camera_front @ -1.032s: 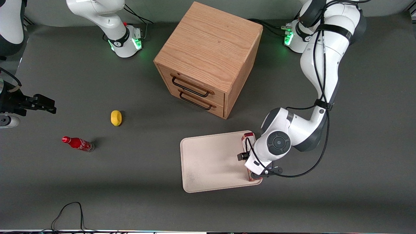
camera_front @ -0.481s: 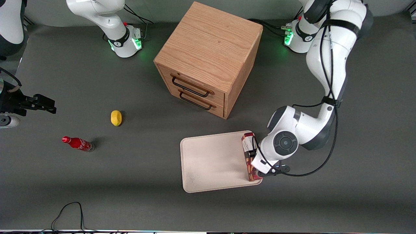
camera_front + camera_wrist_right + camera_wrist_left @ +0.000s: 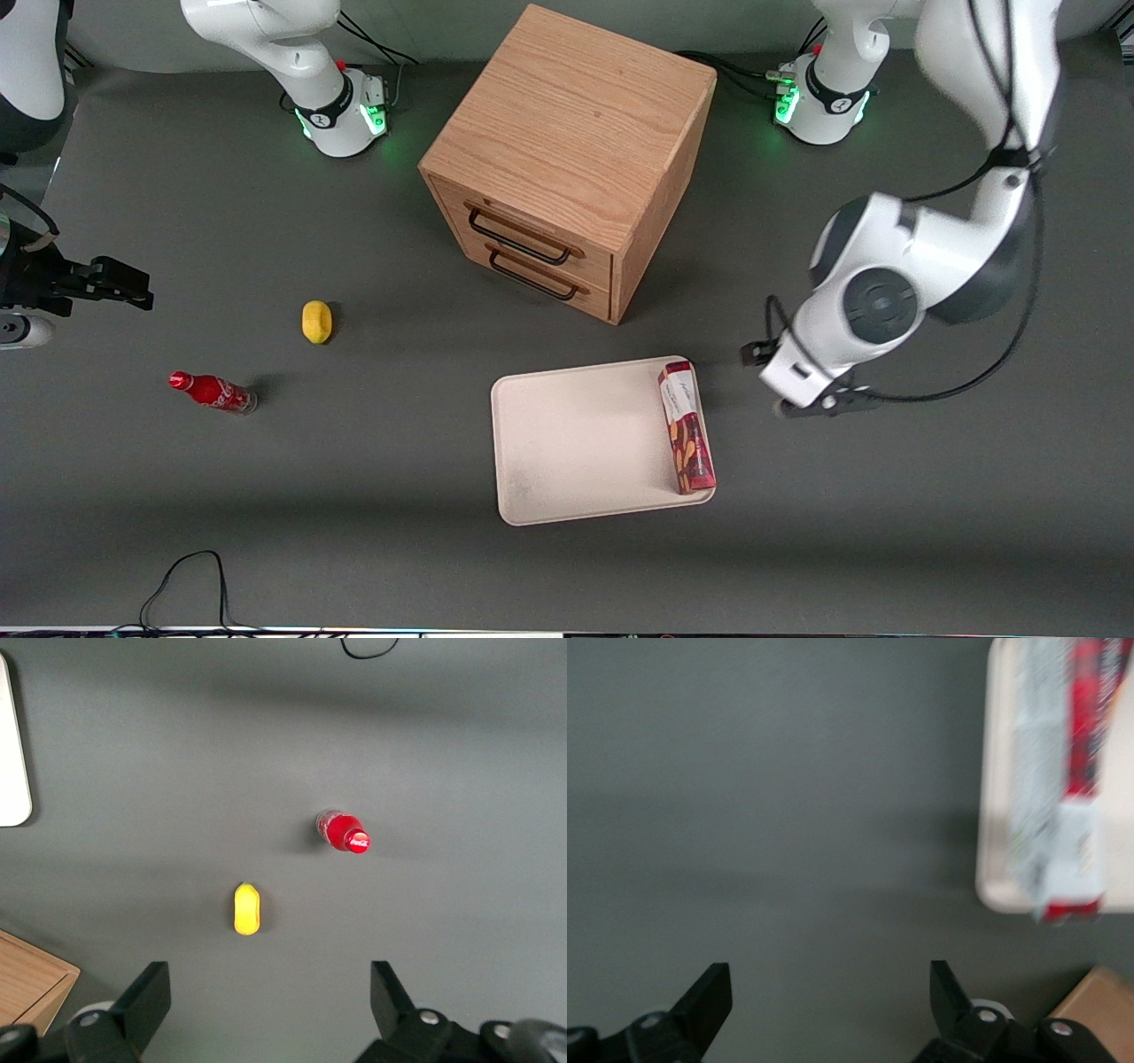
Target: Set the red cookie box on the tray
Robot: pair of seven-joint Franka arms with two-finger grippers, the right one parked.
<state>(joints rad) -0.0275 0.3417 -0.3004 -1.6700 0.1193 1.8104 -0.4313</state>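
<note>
The red cookie box (image 3: 687, 427) lies flat on the cream-white tray (image 3: 567, 443), along the tray's edge nearest the working arm's end of the table. Its white end panel points toward the cabinet. My left gripper (image 3: 793, 383) hangs raised above bare table beside the tray, apart from the box. In the left wrist view the gripper (image 3: 830, 992) is open with only grey table between its fingers. The box (image 3: 1081, 771) and the tray's rim (image 3: 990, 815) show off to one side.
A wooden two-drawer cabinet (image 3: 567, 159) stands farther from the front camera than the tray, its corner close to the gripper (image 3: 1099, 1001). A yellow object (image 3: 316, 321) and a small red soda bottle (image 3: 213, 392) lie toward the parked arm's end.
The gripper has let go of the box, risen and moved off the tray toward the working arm's end. The box now lies uncovered on the tray.
</note>
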